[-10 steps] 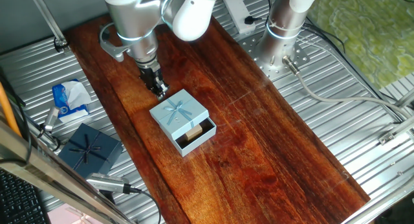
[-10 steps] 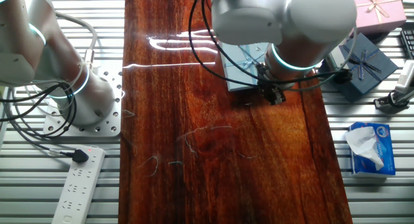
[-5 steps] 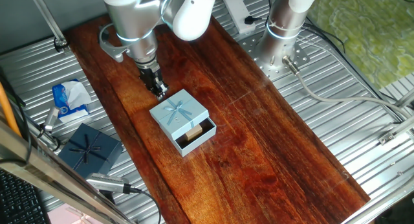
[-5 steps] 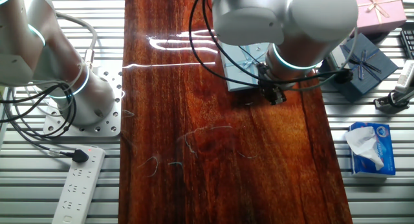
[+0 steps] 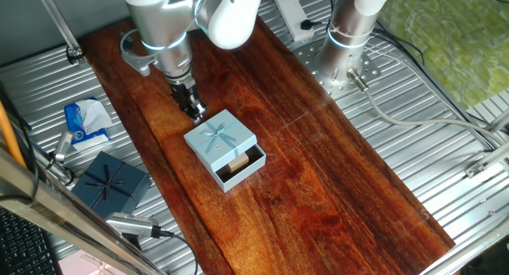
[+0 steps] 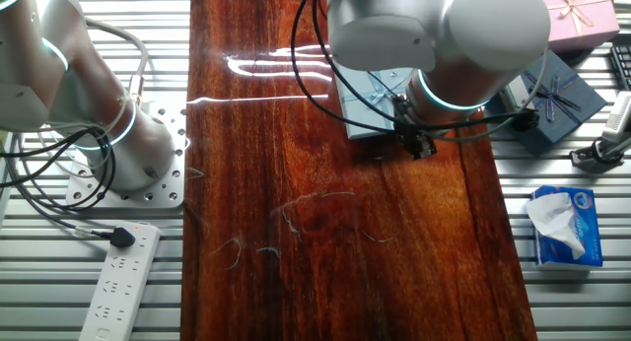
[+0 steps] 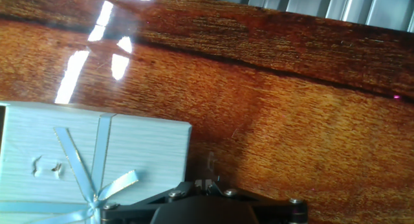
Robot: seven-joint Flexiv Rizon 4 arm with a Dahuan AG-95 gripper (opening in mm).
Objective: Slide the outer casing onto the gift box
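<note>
On the dark wooden tabletop (image 5: 318,172) we see the outer casing (image 5: 220,139), a light blue sleeve with a pale ribbon bow, lying flat near the middle of the board. The gift box (image 5: 242,165) sticks partway out of its open end, showing a dark interior and a small tan piece inside. The gripper (image 5: 193,109) points down just beside the casing's closed far side, at the corner away from the protruding tray; we cannot tell whether it touches the cardboard. Its fingers look drawn close together with nothing between them, though no view shows the tips clearly, so we cannot tell its state for certain. In the hand view the casing (image 7: 90,162) fills the lower left, its edge next to the dark gripper body at the bottom. Off the board, on the ribbed metal surface, sit a dark navy bow-topped box (image 5: 111,182) and a tissue pack (image 5: 83,122); a pink box (image 6: 574,6) appears in the other fixed view.
</note>
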